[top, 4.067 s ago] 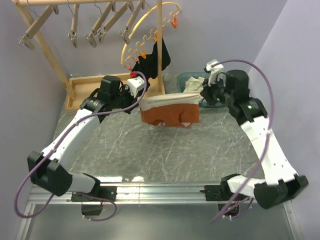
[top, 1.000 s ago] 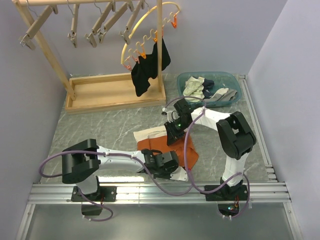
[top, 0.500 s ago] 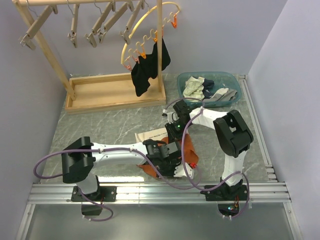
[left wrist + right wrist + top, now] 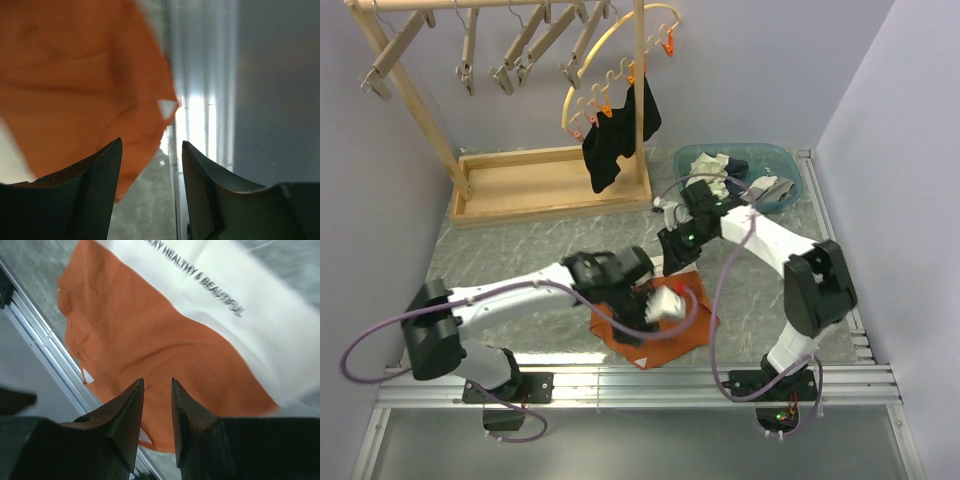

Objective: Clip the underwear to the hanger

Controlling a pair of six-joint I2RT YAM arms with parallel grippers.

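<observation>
Left tool (image 4: 150, 144), spread and empty, hovers over the underwear (image 4: 665, 335) at lower centre; the hanger (image 4: 470, 45) hangs well apart, upper left.

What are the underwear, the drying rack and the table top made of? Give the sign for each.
Underwear: soft matte knit fabric, probably cotton blend; it lies limp and creased, text printed on its off-white waistband.
Drying rack: pale unpainted wood, judging by its colour and squared bars.
Table top: grey marble look with white veins; real stone or printed laminate, cannot tell.
</observation>
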